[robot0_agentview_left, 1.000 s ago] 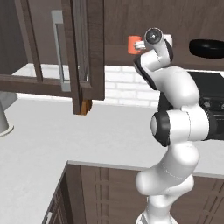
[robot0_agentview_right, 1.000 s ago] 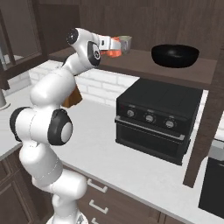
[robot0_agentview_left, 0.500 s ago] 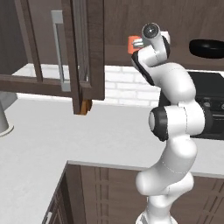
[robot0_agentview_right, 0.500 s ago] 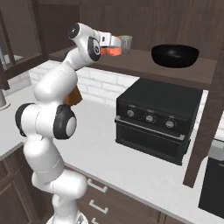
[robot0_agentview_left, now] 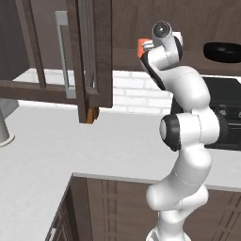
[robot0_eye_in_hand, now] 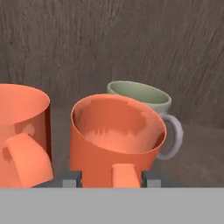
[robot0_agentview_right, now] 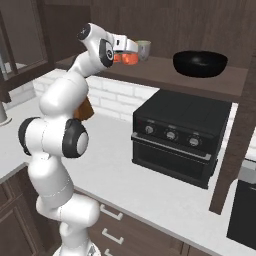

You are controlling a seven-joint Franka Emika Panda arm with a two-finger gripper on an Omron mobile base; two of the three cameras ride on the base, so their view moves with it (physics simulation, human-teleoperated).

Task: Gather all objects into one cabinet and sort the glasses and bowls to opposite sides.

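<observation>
The tool stands parted around the bright orange handled mug on the cabinet shelf, apparently releasing it; it should back straight out, sparing the second orange mug; the hand view reveals the grey-green mug just behind; the right base view shows the glossy black bowl well apart.

The arm rose slightly toward the shelf, and the gripper parted its fingers around the orange mug it had clamped.
</observation>
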